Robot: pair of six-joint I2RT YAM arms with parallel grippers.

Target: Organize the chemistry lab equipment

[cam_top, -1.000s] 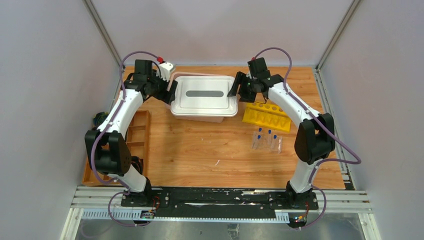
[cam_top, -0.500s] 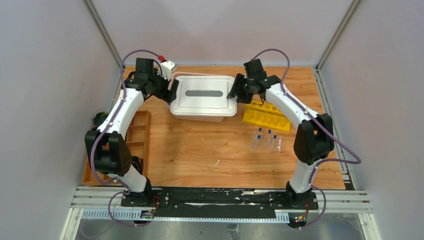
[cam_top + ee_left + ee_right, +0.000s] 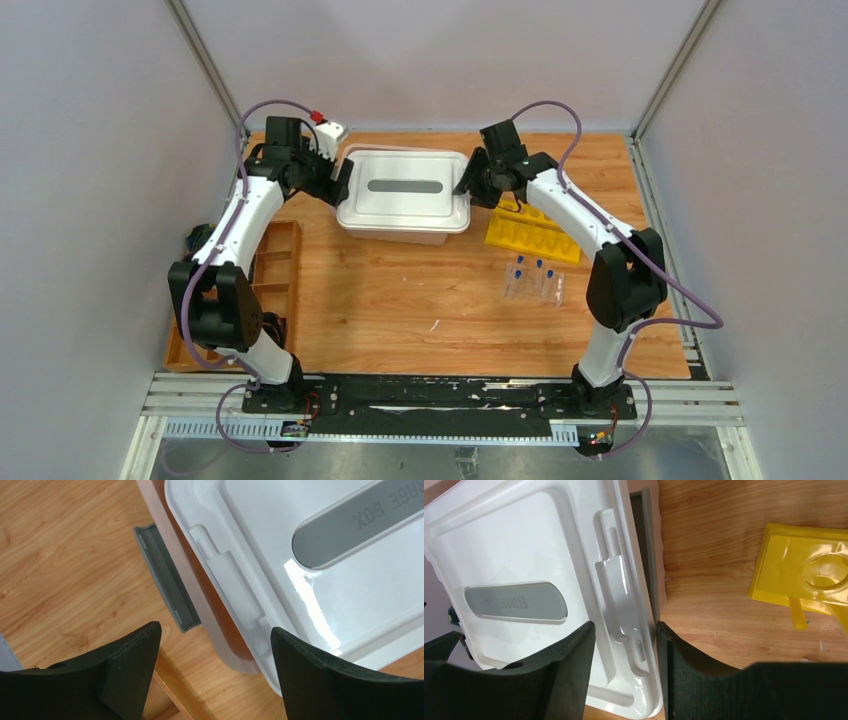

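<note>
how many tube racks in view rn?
1. The yellow rack lies right of the covered bin. Loose clear tubes lie just in front of the yellow one, nearer the arm bases. More may be hidden inside the bin.

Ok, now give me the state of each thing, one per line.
White lid: offset, not seated.
Pink bin: mostly covered, left grey handle unlatched.
Left gripper: open, astride lid's left edge.
Right gripper: partly closed around lid's right edge, grip unclear.
Blue-capped tubes: capped, lying on the table.
Yellow rack: flat, no tubes in it.
</note>
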